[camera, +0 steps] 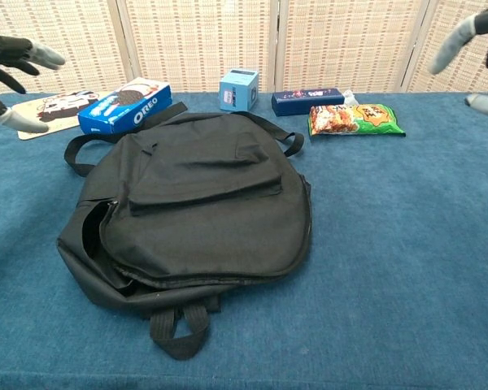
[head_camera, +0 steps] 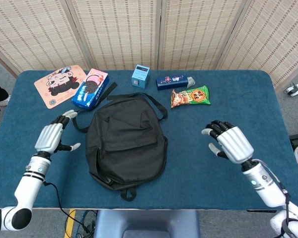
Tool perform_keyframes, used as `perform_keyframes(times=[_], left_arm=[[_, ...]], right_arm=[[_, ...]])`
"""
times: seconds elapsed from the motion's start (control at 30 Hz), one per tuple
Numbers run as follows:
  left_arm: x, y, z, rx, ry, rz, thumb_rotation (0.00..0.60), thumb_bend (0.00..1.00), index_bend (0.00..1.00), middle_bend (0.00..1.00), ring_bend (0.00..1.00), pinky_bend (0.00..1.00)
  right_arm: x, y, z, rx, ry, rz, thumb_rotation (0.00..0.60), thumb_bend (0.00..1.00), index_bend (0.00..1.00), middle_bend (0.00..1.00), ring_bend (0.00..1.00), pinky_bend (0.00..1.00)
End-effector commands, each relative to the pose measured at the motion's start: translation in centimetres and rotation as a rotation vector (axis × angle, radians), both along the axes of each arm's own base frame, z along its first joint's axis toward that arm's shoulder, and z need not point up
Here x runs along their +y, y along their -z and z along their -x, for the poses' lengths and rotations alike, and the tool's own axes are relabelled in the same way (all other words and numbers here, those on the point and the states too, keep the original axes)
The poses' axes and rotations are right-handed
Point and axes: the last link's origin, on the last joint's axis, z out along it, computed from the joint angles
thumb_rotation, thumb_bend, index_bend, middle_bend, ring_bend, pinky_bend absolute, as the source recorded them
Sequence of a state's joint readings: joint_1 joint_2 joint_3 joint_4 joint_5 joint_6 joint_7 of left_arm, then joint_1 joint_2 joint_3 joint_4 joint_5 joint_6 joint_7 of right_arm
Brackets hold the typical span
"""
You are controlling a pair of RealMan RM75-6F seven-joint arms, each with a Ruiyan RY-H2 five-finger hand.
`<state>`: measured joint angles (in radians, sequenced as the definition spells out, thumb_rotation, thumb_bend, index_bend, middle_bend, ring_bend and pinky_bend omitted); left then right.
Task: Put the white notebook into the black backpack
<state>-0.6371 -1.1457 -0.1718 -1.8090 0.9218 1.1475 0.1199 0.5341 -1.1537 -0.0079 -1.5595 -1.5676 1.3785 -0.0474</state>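
Open blue table [head_camera: 248, 104] either side of the black backpack [head_camera: 126, 141]. Far edge crowded: Oreo box [head_camera: 91, 88] touching or nearly touching the bag's strap, small blue box [head_camera: 140, 76], dark box [head_camera: 175, 81], green snack bag [head_camera: 189, 96]. Bag flap down, mouth apparently closed.

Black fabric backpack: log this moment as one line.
black fabric backpack: flap down, flat on blue table | white notebook: not visible | left hand: open, clear | right hand: open, clear
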Motion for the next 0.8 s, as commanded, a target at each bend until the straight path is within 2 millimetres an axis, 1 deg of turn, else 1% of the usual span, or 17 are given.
perform_keyframes(times=[0.03, 0.13, 0.23, 0.37, 0.57, 0.8], left_arm=[[-1.5, -1.5, 2.8, 0.075, -0.022, -0.086, 0.6, 0.17, 0.18, 0.07, 0.11, 0.16], [-3.1, -2.5, 4.8, 0.128, -0.041, -0.141, 0.6, 0.17, 0.19, 0.07, 0.11, 0.16], [-4.8, -3.3, 6.3, 0.169, -0.059, -0.183, 0.6, 0.17, 0.2, 0.07, 0.11, 0.16], [-6.9, -4.0, 7.8, 0.199, -0.085, -0.225, 0.6, 0.17, 0.21, 0.07, 0.11, 0.16], [-10.3, -4.5, 9.1, 0.264, -0.115, -0.26, 0.6, 0.17, 0.21, 0.07, 0.11, 0.16], [-13.7, -5.4, 9.4, 0.295, -0.157, -0.296, 0.6, 0.17, 0.21, 0.07, 0.11, 0.16]], right_arm=[[0.4, -1.0, 1.3, -0.004, 0.056, 0.017, 0.6, 0.37, 0.41, 0.35, 0.26, 0.4], [1.2, -2.1, 2.8, -0.001, 0.124, 0.027, 0.6, 0.37, 0.41, 0.35, 0.26, 0.4], [2.1, -3.2, 3.9, 0.013, 0.175, 0.044, 0.6, 0.37, 0.41, 0.35, 0.26, 0.4], [3.7, -4.4, 5.1, 0.015, 0.242, 0.083, 0.6, 0.37, 0.41, 0.35, 0.26, 0.4], [6.7, -5.3, 6.8, 0.019, 0.321, 0.157, 0.6, 0.37, 0.41, 0.34, 0.26, 0.4], [9.8, -5.9, 8.1, 0.009, 0.393, 0.212, 0.6, 0.37, 0.41, 0.34, 0.26, 0.4]])
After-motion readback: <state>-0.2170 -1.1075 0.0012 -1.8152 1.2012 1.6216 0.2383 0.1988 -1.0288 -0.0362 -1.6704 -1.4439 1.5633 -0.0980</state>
